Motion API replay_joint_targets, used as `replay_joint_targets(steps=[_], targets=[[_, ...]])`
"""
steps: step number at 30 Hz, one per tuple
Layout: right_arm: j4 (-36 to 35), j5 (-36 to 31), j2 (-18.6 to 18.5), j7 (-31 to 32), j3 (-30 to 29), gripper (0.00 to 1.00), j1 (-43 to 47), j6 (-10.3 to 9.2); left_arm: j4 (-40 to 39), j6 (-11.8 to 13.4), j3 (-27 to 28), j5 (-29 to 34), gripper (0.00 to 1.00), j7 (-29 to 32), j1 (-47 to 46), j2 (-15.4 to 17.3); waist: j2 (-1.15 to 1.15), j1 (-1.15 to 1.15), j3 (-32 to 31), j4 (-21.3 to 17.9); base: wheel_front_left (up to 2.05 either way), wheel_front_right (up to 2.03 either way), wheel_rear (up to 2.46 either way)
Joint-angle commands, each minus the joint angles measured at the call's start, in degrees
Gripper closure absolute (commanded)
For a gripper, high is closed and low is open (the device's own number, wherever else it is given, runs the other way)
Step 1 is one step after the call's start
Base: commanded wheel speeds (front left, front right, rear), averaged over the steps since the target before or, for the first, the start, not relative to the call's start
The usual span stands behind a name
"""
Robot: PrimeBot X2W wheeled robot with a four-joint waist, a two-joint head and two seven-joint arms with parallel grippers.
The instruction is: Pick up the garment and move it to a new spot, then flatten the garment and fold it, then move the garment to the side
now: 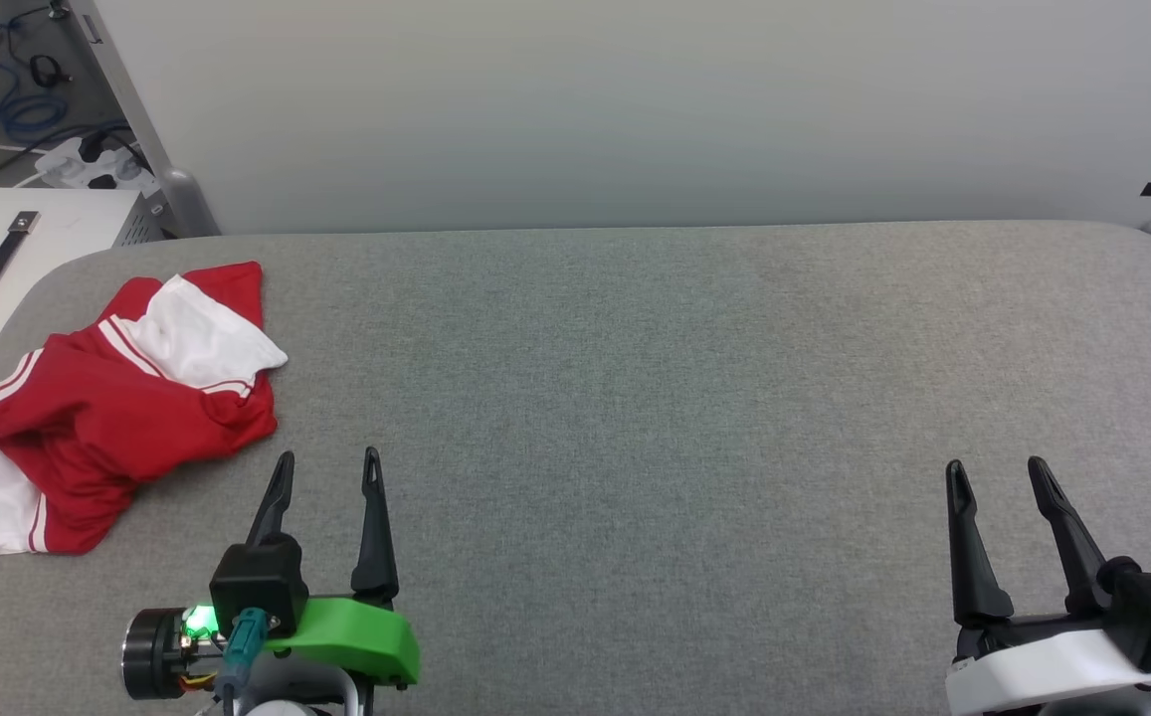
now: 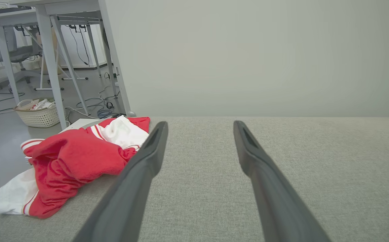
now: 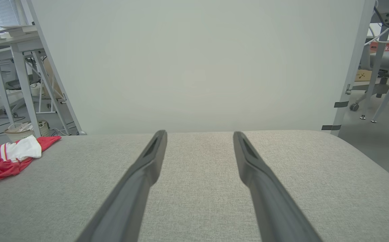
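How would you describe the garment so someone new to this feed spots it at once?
Find the grey padded table before the pale wall. At its far left corner, ahead and left of the left gripper, the garment lies crumpled. It is a bright red heap with white sleeves and striped trim.

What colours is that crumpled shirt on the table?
The shirt is red with white sleeves and striped trim, clearest in the head view.
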Motion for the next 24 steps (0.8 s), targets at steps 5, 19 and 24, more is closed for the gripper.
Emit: replay_joint_targets(steps=[5, 19, 24], targets=[[-0.7, 0.9, 0.1, -1.1, 0.1, 0.00, 0.9, -0.04, 0.5, 0.1, -0.1, -0.8, 0.00, -1.1, 0.4, -0.2, 0.00, 0.00, 0.0, 0.1, 0.00, 0.00, 0.00], [-1.4, 1.9, 0.1, -2.7, 0.0, 0.00, 2.0, -0.04, 1.3, 0.1, -0.6, -1.0, 0.00, -2.8, 0.8, -0.3, 0.00, 0.00, -0.4, 0.4, 0.00, 0.00, 0.00], [-1.3, 2.0, 0.1, -3.1, -0.2, 0.00, 2.3, -0.04, 1.6, -0.1, -0.9, -0.7, 0.00, -3.2, 0.9, -0.3, 0.00, 0.00, -0.4, 0.5, 0.00, 0.00, 0.00]])
